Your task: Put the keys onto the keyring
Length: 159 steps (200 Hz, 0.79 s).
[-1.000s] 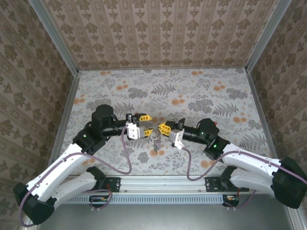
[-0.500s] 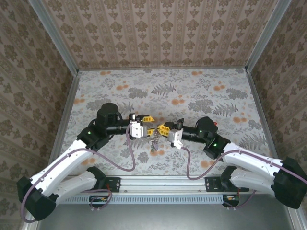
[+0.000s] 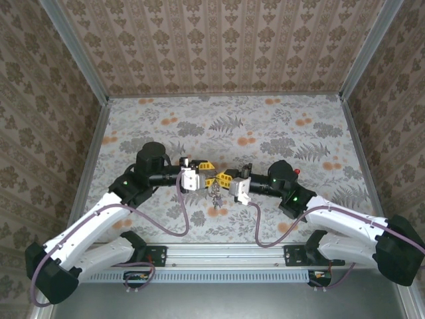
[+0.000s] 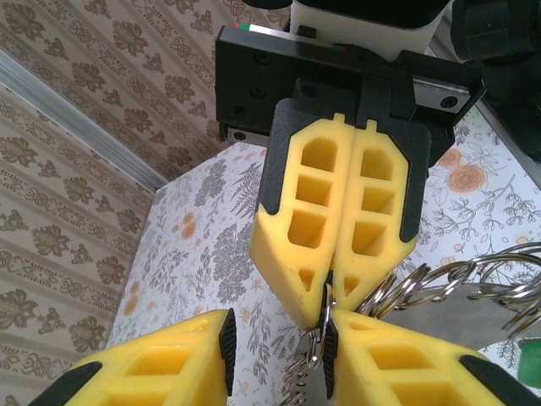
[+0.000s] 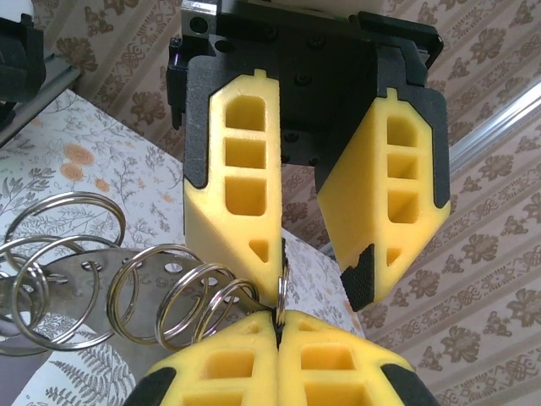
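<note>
Floral tabletop (image 3: 265, 133) lies below. Our right gripper (image 5: 279, 321) is pressed together on the keyring (image 5: 284, 279), thin, stiff, probably slippery wire; the left gripper (image 5: 317, 292) stands spread around it. Light keys (image 3: 214, 193) dangle underneath; we would pinch its rim flat.

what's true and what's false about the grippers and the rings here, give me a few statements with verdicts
1. The right gripper is shut on a thin ring. True.
2. The left gripper is shut tight. False: its fingers stand apart, with a clear gap between them.
3. The two grippers meet tip to tip over the near middle of the table. True.
4. The bunch of rings lies at the table's far edge. False: it sits right by the gripper tips.
</note>
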Each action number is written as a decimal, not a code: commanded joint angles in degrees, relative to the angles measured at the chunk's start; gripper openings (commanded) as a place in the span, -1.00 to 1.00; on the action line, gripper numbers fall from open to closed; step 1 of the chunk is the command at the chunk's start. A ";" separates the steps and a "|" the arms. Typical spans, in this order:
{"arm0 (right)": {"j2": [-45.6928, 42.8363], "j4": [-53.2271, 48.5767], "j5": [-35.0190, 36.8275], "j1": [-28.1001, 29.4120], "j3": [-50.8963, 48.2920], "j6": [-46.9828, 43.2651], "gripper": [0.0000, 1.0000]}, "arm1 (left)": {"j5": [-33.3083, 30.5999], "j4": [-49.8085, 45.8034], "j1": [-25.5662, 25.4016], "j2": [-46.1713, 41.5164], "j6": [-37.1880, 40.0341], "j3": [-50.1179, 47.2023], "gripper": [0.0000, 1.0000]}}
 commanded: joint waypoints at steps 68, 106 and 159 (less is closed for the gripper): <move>-0.08 5.04 -1.03 0.82 1.73 1.91 -1.00 | 0.10 0.22 -1.17 1.68 2.71 1.30 -0.64; -0.12 4.86 0.13 0.85 1.74 2.31 -1.00 | 0.27 -1.71 -1.48 2.04 3.96 2.17 -1.00; -4.04 -5.20 0.95 -0.92 1.18 2.04 -0.39 | -2.42 0.11 0.06 1.03 -1.81 1.92 -1.00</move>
